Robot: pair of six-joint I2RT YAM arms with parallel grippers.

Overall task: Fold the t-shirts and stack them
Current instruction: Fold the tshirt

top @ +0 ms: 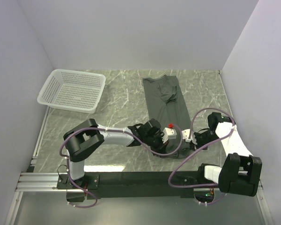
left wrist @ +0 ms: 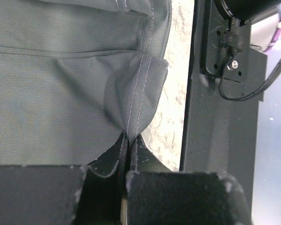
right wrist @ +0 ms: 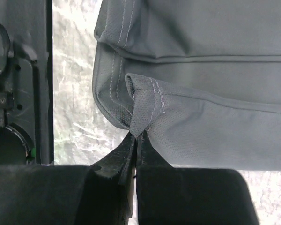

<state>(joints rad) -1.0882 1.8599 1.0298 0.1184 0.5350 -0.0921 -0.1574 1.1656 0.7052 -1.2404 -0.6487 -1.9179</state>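
The dark grey-green t-shirt [top: 166,105] lies folded into a long narrow strip, running from the far middle of the marble table towards the arms. Its near end is hidden under both grippers. My left gripper [top: 155,137] is shut on a stitched hem corner of the t-shirt [left wrist: 61,93], pinched at the fingertips [left wrist: 129,138]. My right gripper [top: 190,148] is shut on another hem corner of the t-shirt [right wrist: 215,117], with the cloth bunched between its tips [right wrist: 138,136]. The two grippers sit close together, side by side.
A white mesh basket [top: 72,90] stands at the far left of the table. White walls close in the back and both sides. A black rail [top: 145,179] runs along the near edge. The right arm's black housing [left wrist: 229,47] is close beside the left gripper.
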